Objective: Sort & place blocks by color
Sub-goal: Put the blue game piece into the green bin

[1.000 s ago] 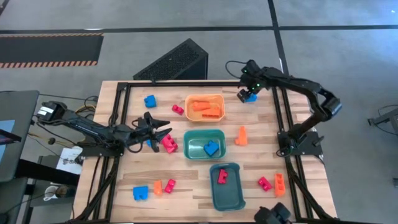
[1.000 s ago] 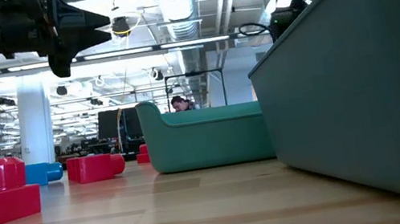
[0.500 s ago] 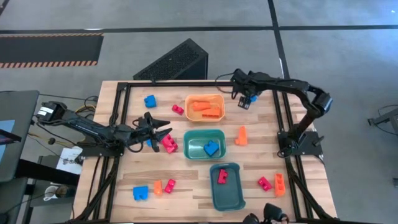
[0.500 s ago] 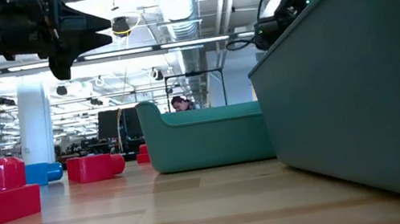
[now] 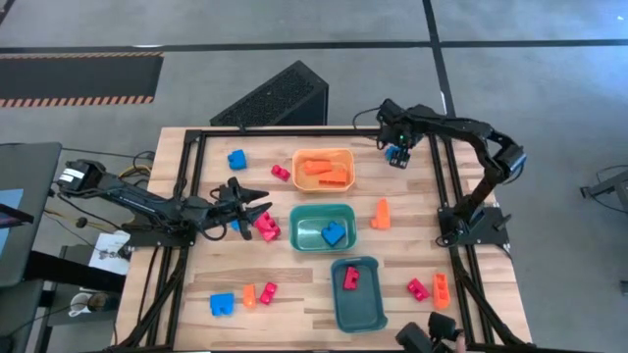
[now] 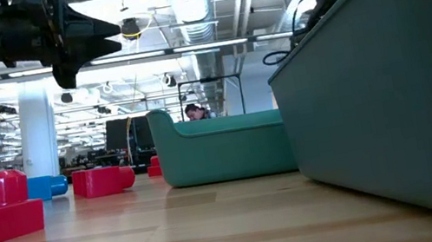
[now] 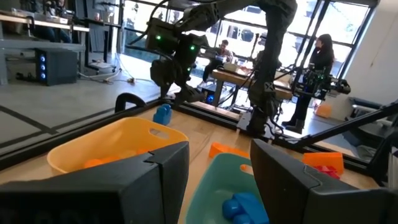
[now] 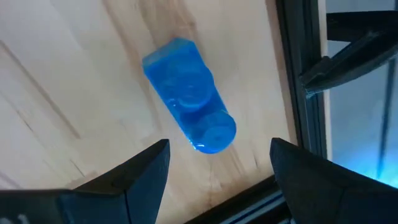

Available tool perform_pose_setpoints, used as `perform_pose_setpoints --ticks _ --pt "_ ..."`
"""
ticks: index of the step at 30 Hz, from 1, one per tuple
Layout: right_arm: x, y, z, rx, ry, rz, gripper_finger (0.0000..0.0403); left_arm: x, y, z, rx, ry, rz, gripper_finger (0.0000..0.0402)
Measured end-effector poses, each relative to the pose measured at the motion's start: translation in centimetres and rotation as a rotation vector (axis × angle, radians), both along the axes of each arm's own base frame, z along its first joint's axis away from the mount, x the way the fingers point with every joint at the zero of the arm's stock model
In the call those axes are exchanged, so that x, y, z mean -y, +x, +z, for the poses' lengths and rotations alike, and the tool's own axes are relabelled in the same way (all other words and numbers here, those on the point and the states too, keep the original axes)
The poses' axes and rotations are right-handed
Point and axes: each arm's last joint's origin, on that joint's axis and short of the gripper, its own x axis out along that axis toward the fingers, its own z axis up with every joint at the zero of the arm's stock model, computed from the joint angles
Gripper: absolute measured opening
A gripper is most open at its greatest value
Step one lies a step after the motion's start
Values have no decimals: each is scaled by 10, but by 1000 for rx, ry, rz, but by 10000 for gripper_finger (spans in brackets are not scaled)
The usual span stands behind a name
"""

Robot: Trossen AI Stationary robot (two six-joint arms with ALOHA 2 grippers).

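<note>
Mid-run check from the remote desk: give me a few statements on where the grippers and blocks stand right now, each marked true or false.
1. The right gripper is open above a blue block lying on the table near the far right corner. True.
2. The green tray holds a red block. False: it holds a blue block.
3. The left gripper is open, next to a red block left of the green tray. True.
4. The orange tray is empty. False: orange pieces lie in it.
5. The teal tray holds a red block. True.
</note>
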Motion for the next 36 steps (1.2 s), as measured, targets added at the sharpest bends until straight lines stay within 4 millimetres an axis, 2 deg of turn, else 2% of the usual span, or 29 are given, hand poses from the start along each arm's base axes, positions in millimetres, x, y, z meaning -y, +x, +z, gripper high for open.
perform_pose_setpoints --ticks 7,17,20,22,27,31,36 --pt "11 2 -10 36 8 28 302 0 0 0 -2 6 3 159" --pt "15 12 -55 13 170 -3 301 0 0 -1 -10 5 2 159" --pt "14 14 -59 -3 191 2 285 0 0 -1 -17 6 2 159" --pt "10 17 -59 -10 196 15 255 0 0 -2 -18 6 2 159" --pt "0 19 -46 -18 180 40 132 0 0 -2 -20 6 2 159" --pt "-14 15 -19 0 155 47 132 0 0 -2 -20 5 3 159" --pt "-47 16 24 116 110 44 132 -1 0 -2 -19 6 27 159"
